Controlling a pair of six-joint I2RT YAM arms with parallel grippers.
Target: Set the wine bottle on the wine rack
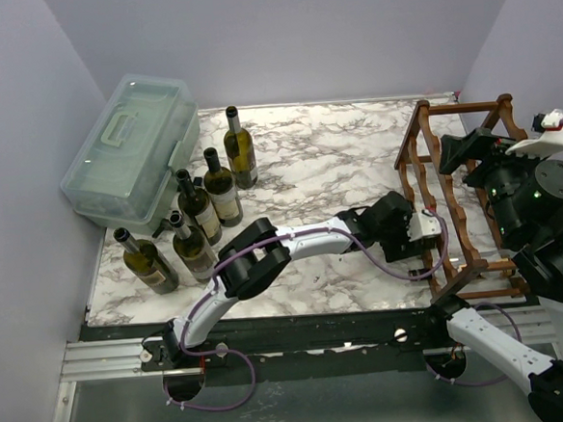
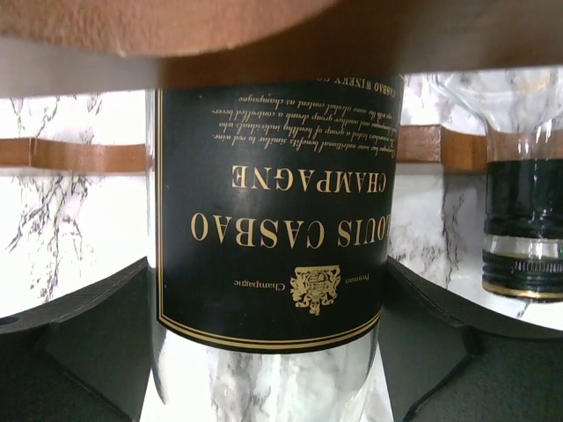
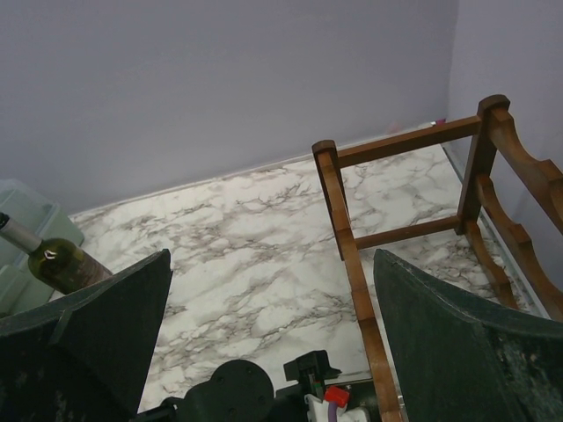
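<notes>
The wine bottle (image 2: 273, 211) is clear glass with a black "Louis Casbao Champagne" label and fills the left wrist view. My left gripper (image 2: 268, 352) is shut on it, with a black finger pressed to each side. The wine rack (image 1: 455, 208) is a reddish-brown wooden frame at the table's right. My left gripper (image 1: 413, 231) reaches into its left side. A rack rail (image 2: 79, 156) runs behind the bottle and another crosses just above it. My right gripper (image 1: 456, 150) hangs above the rack, open and empty (image 3: 273, 352). The rack's end frame (image 3: 347, 220) shows below it.
Several standing wine bottles (image 1: 213, 192) cluster at the left of the marble table. A translucent lidded plastic box (image 1: 132, 149) stands behind them. Another bottle's neck (image 2: 523, 220) shows to the right of the held bottle. Purple walls close in the back and sides.
</notes>
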